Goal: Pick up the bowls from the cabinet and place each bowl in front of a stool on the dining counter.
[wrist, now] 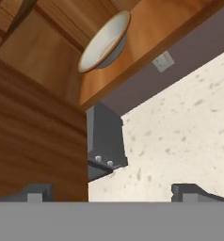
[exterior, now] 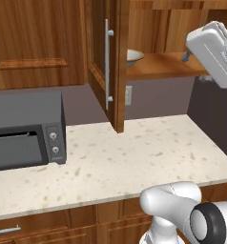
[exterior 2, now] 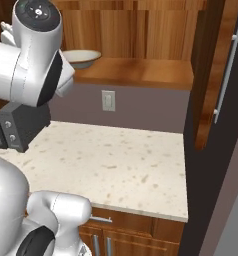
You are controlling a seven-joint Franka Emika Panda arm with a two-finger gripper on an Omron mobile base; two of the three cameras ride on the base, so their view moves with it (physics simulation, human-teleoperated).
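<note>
Both base views flank the arm, sharing the open cabinet (exterior: 116, 62); hand view rolls sideways.

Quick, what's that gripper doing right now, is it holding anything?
Gripper: open, holding nothing; the bowl sits apart on the cabinet shelf.

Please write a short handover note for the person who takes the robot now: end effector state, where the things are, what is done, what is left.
End effector: open, holding nothing, raised near the open cabinet.
Cream bowl: on the cabinet shelf, left side, near the open door.
No second bowl can be seen from here.
Done: door is open.
Left: grasp this bowl, carry it to the dining counter, set it in front of a stool; then do the same with the other bowl.
</note>
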